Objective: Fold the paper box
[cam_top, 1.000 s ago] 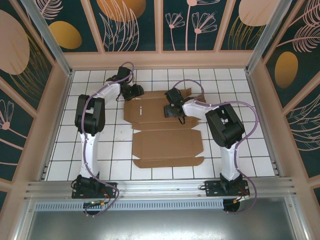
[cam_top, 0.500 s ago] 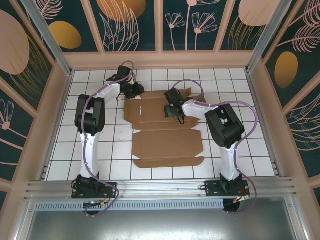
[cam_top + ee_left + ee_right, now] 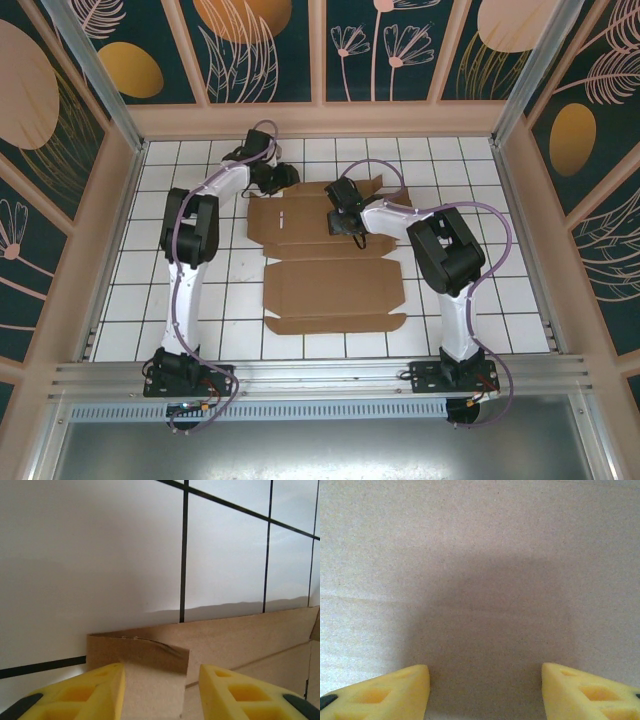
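One left end effector (image 3: 161, 680) neared paper box (image 3: 335, 285).

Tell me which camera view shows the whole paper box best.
The top external view: the paper box lies open as a sheet, most panels and flaps visible. The left wrist view shows one flap edge; the right wrist view shows plain cardboard up close.
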Motion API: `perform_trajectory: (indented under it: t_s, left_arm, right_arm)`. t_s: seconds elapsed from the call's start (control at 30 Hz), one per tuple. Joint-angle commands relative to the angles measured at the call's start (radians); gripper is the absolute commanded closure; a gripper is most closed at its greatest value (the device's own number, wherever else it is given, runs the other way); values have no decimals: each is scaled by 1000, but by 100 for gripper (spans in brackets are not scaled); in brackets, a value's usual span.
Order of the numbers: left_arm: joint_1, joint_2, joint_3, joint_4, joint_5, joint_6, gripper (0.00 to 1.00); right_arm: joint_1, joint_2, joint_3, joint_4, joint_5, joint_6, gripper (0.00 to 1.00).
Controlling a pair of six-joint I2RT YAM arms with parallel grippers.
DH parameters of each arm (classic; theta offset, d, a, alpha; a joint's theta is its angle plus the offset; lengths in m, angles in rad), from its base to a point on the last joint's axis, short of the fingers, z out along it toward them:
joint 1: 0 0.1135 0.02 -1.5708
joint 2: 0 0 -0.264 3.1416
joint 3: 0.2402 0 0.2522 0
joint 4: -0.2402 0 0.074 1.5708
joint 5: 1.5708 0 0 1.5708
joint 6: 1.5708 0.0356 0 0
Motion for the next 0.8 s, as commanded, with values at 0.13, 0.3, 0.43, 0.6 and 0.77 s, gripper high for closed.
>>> perform_trajectory:
  t_s: [0.13, 0.3, 0.43, 0.6, 0.77]
  left_arm:
    - [-8, 50, 33, -43, -12, 1, 57]
    - [5, -61, 29, -47, -43, 8, 56]
    - [19, -174, -16, -61, -51, 1, 53]
    - [16, -319, -207, -56, -38, -30, 49]
    - [18, -481, -503, -4, -62, -71, 37]
  right_arm:
    - [15, 100, -32, -107, -18, -9, 40]
    - [14, 99, -39, -105, -14, -9, 40]
    - [13, 100, -45, -98, -22, -2, 40]
    - [12, 100, -56, -84, -40, 16, 40]
    - [7, 101, -60, -79, -40, 26, 40]
